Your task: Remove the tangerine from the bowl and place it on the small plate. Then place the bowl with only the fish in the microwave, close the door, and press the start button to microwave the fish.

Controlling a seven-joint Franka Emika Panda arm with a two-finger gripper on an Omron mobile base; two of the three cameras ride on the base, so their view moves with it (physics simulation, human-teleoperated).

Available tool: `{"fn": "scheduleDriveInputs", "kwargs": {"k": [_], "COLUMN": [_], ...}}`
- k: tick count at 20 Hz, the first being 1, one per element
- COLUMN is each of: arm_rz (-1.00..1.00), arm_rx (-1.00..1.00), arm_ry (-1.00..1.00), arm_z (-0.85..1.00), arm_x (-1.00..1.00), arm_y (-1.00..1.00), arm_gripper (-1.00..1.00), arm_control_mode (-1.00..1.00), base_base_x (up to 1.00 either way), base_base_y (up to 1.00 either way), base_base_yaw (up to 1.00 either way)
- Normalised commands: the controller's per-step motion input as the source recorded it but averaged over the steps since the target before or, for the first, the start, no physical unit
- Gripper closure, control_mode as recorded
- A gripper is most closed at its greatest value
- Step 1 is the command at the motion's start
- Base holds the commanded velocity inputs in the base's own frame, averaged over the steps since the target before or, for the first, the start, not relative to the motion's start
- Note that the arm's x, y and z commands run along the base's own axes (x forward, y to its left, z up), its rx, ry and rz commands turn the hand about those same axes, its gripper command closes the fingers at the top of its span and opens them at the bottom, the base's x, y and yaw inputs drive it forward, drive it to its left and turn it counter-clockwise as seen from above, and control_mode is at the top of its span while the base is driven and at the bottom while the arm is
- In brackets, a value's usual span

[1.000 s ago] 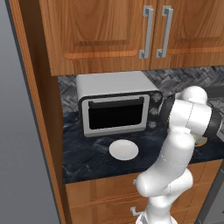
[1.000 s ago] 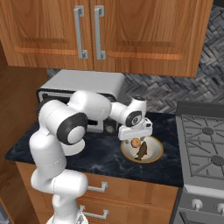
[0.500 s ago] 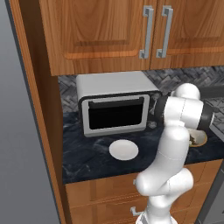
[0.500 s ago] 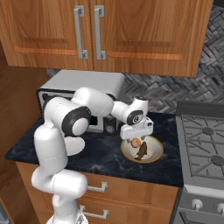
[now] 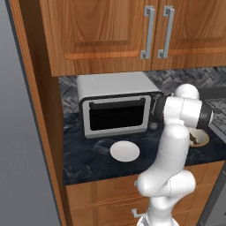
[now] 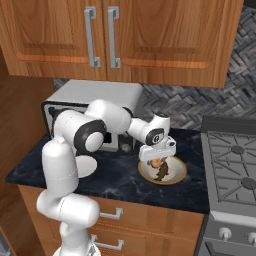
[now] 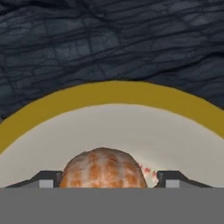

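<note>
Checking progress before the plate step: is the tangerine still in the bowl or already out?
Still in. The tangerine sits inside the bowl, between the gripper fingertips; whether they grip it, cannot tell.

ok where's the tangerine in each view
Left base view: hidden behind the arm; the bowl peeks out at right.
Right base view: tangerine in the bowl, under the gripper.
Hand view: tangerine at bottom centre, between the gripper's fingertips.
Shared landmark: the bowl's yellowish rim.
</note>
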Motion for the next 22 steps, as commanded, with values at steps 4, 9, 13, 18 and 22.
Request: {"fn": "scheduleDriveInputs", "kwargs": {"k": [4,9,13,18,22], "arm_rz": [0.00,0.00,-0.01,-0.05,-0.02], "arm_rx": [-0.01,-0.05,-0.01,-0.01,0.00], "arm_ry": [-0.06,-0.19,-0.20,-0.05,0.00], "arm_z": [0.11,0.89,0.71,0.11,0.06], "arm_x": [-0.03,-0.25,-0.53,-0.51,-0.64], "arm_y": [0.00,0.06,0.43,0.94,1.00], "arm_gripper": [1.00,1.00,1.00,1.00,1.00], "arm_control_mode": [-1.00,-1.00,-1.00,-1.00,-1.00], "base_base_x": [0.00,0.00,0.00,0.00,0.00], "base_base_y": [0.00,0.00,0.00,0.00,0.00], "base_base_yaw": [0.00,0.00,0.00,0.00,0.00]}}
